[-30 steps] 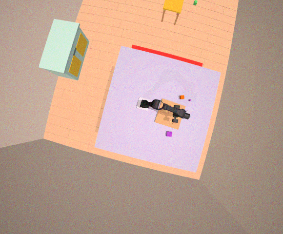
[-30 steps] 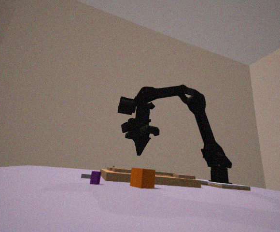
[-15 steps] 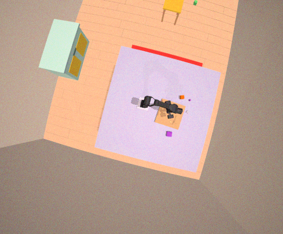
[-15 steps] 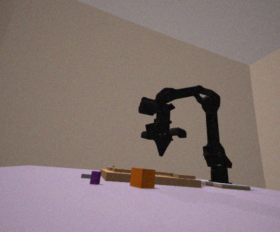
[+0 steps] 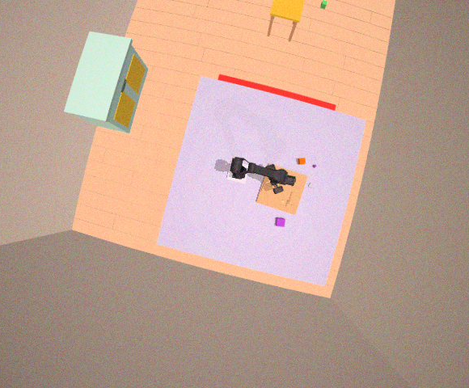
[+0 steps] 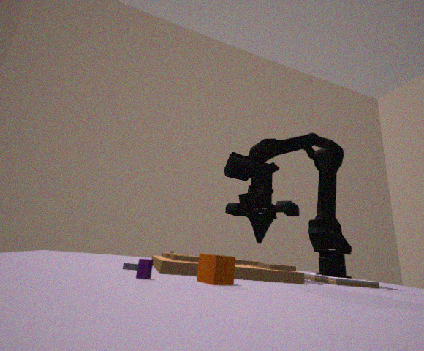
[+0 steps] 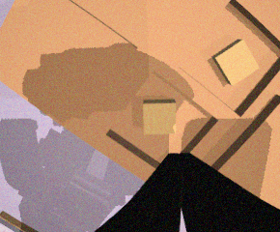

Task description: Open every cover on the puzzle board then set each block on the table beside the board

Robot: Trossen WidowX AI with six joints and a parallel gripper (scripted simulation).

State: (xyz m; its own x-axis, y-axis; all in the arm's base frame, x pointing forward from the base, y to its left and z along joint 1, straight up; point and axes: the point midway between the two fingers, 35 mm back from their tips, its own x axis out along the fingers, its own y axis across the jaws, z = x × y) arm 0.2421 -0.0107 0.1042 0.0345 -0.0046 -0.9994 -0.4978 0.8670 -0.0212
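The wooden puzzle board (image 5: 272,201) (image 6: 269,275) (image 7: 188,29) lies flat on the table. My gripper (image 6: 259,240) (image 7: 179,164) is shut and empty, with its tips above the board. In the wrist view, one pale square piece (image 7: 159,117) is just beyond the tips and another pale square piece (image 7: 237,62) is farther right, among dark-sided strips. Whether these are knobs or blocks, and how the covers stand, I cannot tell. An orange cube (image 5: 302,160) (image 6: 215,268), a small purple piece (image 5: 314,166) (image 6: 144,268) and a magenta cube (image 5: 280,221) rest on the table, clear of the board.
A small grey piece (image 5: 310,185) (image 6: 129,266) lies just beyond the board's far edge from the arm. The arm's pale base plate (image 5: 237,179) (image 6: 360,282) is near the opposite edge. A red bar (image 5: 276,91) runs along one table edge. The arm hides part of the board from above.
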